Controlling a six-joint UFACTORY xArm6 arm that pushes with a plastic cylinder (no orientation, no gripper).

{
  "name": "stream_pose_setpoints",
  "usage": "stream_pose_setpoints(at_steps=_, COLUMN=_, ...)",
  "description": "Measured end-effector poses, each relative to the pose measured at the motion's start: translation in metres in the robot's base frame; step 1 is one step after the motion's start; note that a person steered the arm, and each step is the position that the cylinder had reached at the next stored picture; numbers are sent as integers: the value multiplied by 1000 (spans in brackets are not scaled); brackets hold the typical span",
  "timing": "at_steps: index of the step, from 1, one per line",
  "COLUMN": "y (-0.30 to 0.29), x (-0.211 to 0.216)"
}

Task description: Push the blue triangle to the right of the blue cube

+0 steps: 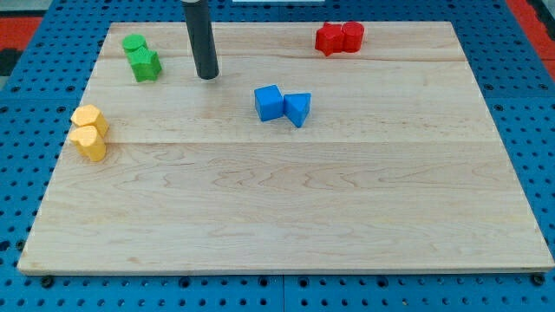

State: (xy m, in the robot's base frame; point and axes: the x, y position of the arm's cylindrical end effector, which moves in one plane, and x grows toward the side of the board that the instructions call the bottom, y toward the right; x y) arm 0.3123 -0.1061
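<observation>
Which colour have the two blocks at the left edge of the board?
Both yellow blocks are yellow; the camera view, the only one, shows them clearly at the view's left.

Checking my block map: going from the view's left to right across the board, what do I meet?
Yellow blocks → green blocks → my tip → blue cube → blue triangle → red blocks.

We seem to be in a robotics lab. We work on a pale wooden board laid on a blue perforated metal bench, with small coloured blocks as test pieces.
</observation>
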Motion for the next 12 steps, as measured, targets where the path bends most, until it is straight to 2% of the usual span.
stream_pose_setpoints(at_steps=1, y=0, x=-9)
stream_pose_setpoints(at_steps=2, y=-4, x=5)
stream_pose_setpoints(at_steps=3, y=73, x=5)
stream_pose_setpoints(at_steps=6, y=120, x=12)
stream_pose_setpoints(at_steps=7, y=187, x=12)
stream_pose_setpoints(at_steps=8, y=258, x=0)
stream_pose_setpoints(at_steps=9, y=290, x=-35)
stream_pose_setpoints(at_steps=10, y=290, x=-94)
stream_pose_setpoints(at_steps=11, y=290, x=-121)
stream_pose_setpoints(at_steps=12, y=286, x=-117)
